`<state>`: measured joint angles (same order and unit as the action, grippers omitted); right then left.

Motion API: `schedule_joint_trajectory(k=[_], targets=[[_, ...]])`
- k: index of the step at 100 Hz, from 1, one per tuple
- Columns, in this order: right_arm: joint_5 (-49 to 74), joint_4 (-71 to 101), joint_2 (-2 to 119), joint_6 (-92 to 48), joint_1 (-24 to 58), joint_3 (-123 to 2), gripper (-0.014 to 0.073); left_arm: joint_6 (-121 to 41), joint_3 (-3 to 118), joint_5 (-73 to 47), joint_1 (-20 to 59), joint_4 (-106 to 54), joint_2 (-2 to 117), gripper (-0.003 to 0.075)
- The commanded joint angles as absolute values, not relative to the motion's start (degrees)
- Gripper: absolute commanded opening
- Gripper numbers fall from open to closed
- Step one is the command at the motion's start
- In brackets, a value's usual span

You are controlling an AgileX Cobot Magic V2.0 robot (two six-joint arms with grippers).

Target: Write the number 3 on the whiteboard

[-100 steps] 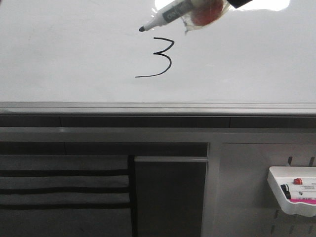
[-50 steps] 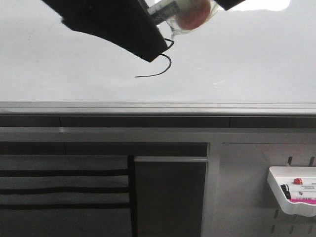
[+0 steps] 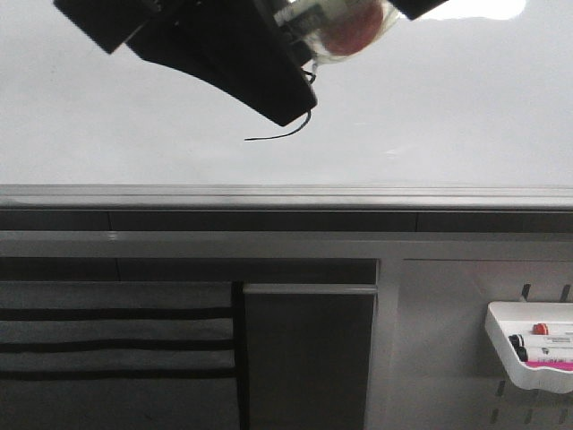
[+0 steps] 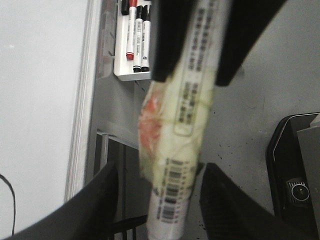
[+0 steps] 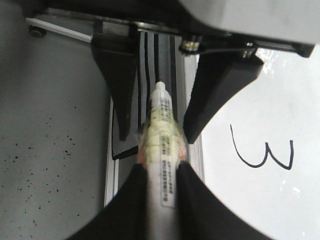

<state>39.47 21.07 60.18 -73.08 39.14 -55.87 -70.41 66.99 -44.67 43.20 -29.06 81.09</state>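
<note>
The whiteboard (image 3: 448,116) fills the upper front view. Of the number 3 (image 3: 277,134) only the long tail shows there; the whole digit (image 5: 262,150) shows in the right wrist view. My right gripper (image 5: 160,170) is shut on a white marker (image 5: 161,100) wrapped in yellowish tape with a red patch (image 3: 354,27). My left gripper (image 3: 269,72) reaches in from the upper left and hides the marker's tip. Its fingers (image 4: 107,200) stand open on either side of the marker's end (image 4: 172,200), with a gap on both sides.
The board's grey metal rail (image 3: 286,193) runs below the writing. A small white tray (image 3: 533,345) with red and black markers hangs at the lower right. A dark panel (image 3: 309,358) and striped fabric (image 3: 116,340) lie under the rail.
My left gripper came in from the upper left and now straddles the marker's tip, covering the upper part of the 3. The right gripper and marker have hardly moved.
</note>
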Motion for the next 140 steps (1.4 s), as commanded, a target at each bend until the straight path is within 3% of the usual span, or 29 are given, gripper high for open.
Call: schedule_joint_trajectory(k=[1, 29, 62, 82, 109, 140], targets=[[36.72, 21.74, 59.19, -73.61, 39.06, -57.30, 0.0020, -70.81, 69.06, -43.23, 44.26, -31.08, 79.42, 0.0266], [36.72, 21.74, 59.19, -73.61, 39.06, -57.30, 0.0020, -72.26, 69.14, -43.02, 44.60, -30.96, 79.42, 0.0148], [36.82, 21.74, 59.19, -73.61, 39.06, -57.30, 0.0020, -72.26, 69.14, -43.02, 44.60, -30.73, 79.42, 0.0073], [36.93, 21.74, 59.19, -73.61, 39.06, -57.30, 0.0020, -72.26, 69.14, -43.25, 44.60, -29.51, 78.86, 0.0077], [36.93, 21.74, 59.19, -73.61, 39.06, -57.30, 0.0020, -72.26, 69.14, -43.15, 44.60, -29.58, 75.99, 0.0218], [37.04, 21.74, 59.19, -73.61, 39.06, -57.30, 0.0020, -72.26, 69.14, -43.25, 44.60, -29.58, 76.21, 0.0219]])
